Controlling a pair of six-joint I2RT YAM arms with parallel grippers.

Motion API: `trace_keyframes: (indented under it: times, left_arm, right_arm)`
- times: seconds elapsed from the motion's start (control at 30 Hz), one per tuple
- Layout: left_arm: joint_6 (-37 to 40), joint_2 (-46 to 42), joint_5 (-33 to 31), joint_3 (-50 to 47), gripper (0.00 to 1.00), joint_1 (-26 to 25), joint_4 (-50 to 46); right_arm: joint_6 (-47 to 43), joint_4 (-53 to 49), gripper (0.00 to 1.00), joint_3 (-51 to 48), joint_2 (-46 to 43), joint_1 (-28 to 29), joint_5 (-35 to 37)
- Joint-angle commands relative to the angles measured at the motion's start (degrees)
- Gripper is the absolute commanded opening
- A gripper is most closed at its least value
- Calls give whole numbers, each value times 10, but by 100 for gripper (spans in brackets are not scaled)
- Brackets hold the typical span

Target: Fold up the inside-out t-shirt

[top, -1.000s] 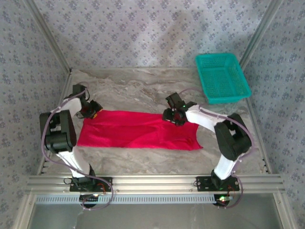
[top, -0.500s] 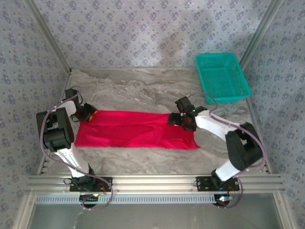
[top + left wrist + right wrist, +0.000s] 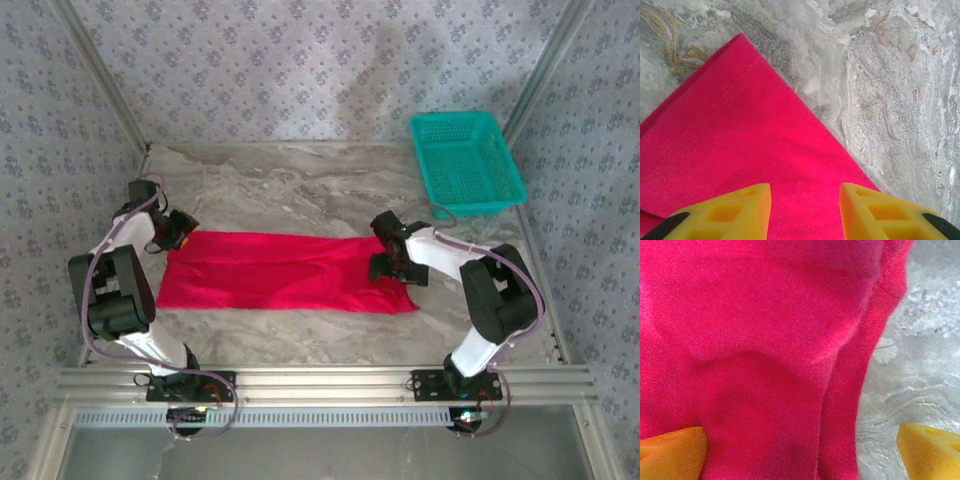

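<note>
Marbled grey tabletop (image 3: 300, 185) carries the t-shirt (image 3: 280, 272), which lies flat in the middle as a long red band. Its long axis runs left to right, roughly parallel to the near edge. I have the left gripper (image 3: 176, 230) over its far left corner, jaws part open with nothing pinched between them. My right gripper (image 3: 392, 268) is at the right end, jaws spread wide, one finger above cloth and the other above bare table.
</note>
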Motion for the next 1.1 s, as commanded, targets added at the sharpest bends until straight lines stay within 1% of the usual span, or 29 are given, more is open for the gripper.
trace_keyframes:
  times: [0.0, 0.07, 0.13, 0.2, 0.27, 0.33, 0.37, 0.47, 0.67, 0.8, 0.93, 1.0, 1.07]
  left_arm:
    - [9, -14, -3, 3, 40, -3, -19]
    - [7, -13, -2, 0, 39, -3, -17]
    - [8, -14, 0, -5, 39, -3, -17]
    - [8, -17, 2, -11, 39, -3, -18]
    - [7, -22, 3, -21, 39, -5, -16]
    - [8, -25, 2, -28, 38, -10, -16]
    - [9, -25, 2, -31, 38, -12, -17]
    - [9, -30, -1, -41, 38, -23, -16]
    - [-14, -51, 3, -53, 38, -60, 6]
    - [-23, -54, 21, -36, 37, -63, 6]
    - [-32, -64, 54, -31, 37, -42, 13]
    - [-38, -72, 72, -32, 37, -21, 19]
    - [-41, -74, 87, -28, 37, 3, 20]
  right_arm:
    - [-9, -1, 93, 2, 22, -4, -6]
    - [-12, 13, 82, 0, 29, -4, -27]
    - [-24, 32, 63, -2, 36, -4, -41]
    - [-29, 37, 50, -5, 42, -6, -62]
    - [-30, 54, 40, -9, 47, -10, -66]
    - [-33, 54, 28, -10, 53, -15, -72]
    - [-34, 55, 23, -11, 52, -17, -73]
    - [-35, 46, 8, -13, 33, -23, -64]
    - [-37, -28, 5, 5, -79, -25, 28]
    - [-54, -50, 3, 20, -150, -24, 75]
    - [-53, -56, 1, 45, -206, 4, 71]
    - [-46, -64, 1, 69, -216, 33, 77]
    - [-38, -72, 1, 105, -213, 75, 99]
